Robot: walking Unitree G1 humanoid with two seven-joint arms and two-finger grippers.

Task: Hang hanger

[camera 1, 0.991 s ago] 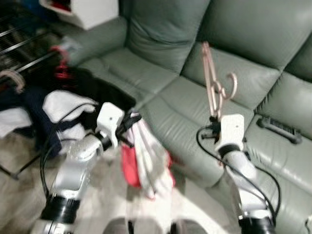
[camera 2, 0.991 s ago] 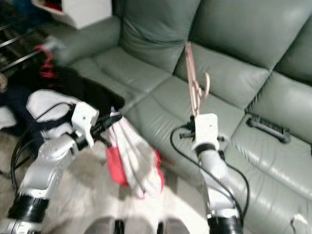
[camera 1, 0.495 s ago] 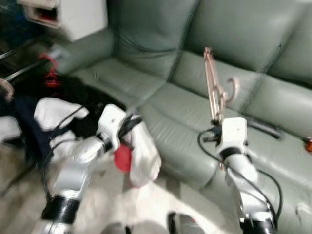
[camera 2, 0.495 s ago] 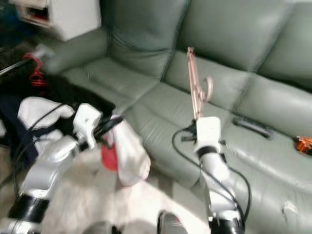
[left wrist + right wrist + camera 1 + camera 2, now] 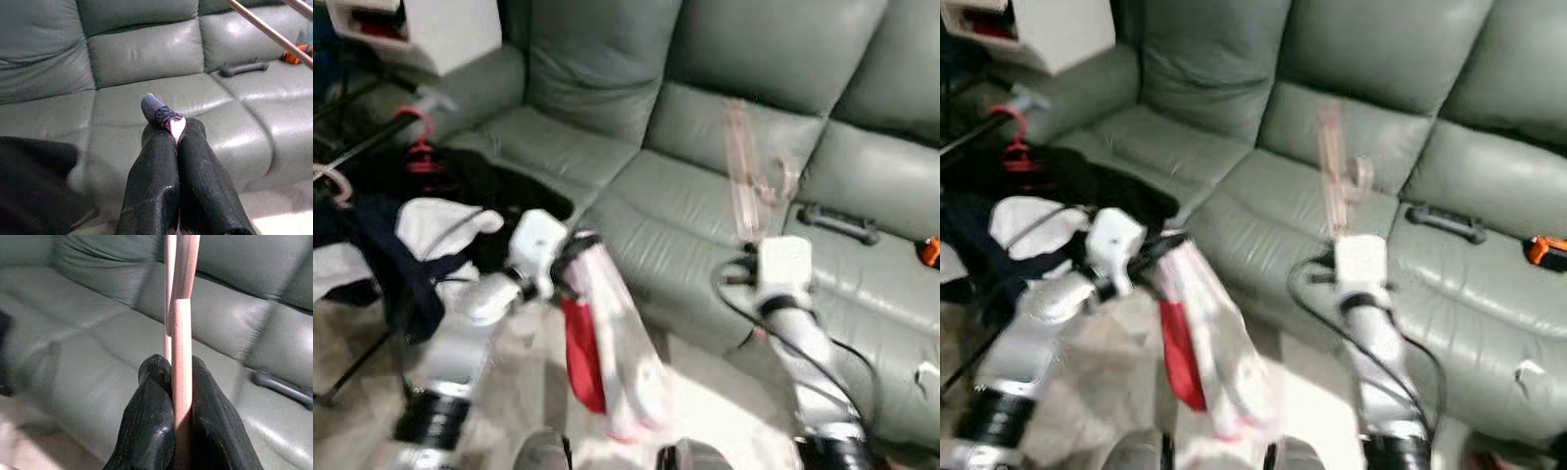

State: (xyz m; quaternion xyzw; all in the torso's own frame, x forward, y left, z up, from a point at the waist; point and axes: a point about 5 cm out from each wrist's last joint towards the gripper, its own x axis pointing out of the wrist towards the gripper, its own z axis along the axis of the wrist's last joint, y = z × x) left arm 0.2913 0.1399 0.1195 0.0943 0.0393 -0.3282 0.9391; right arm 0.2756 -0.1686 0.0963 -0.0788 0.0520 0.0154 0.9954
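Observation:
A pink hanger (image 5: 744,171) stands upright over the sofa, blurred, with its hook (image 5: 781,178) turned to the right. My right gripper (image 5: 173,377) is shut on its lower end, and the gripper (image 5: 751,243) is held above the sofa's front edge. My left gripper (image 5: 573,245) is shut on a white and red garment (image 5: 607,343) that hangs down towards the floor. In the left wrist view the fingers (image 5: 151,166) pinch a bit of purple and pink cloth (image 5: 165,116).
A grey-green sofa (image 5: 607,59) spans the view. Black clothing (image 5: 499,186) hangs in front of its left seat. A drying rack at the left carries dark and white clothes (image 5: 435,220) and a red hanger (image 5: 416,137). A black object (image 5: 837,220) and an orange thing (image 5: 930,250) lie at the right.
The camera has shifted, so the sofa sits differently in the picture. The garment in my left gripper has swung and now hangs longer. The hanger stays upright in my right gripper.

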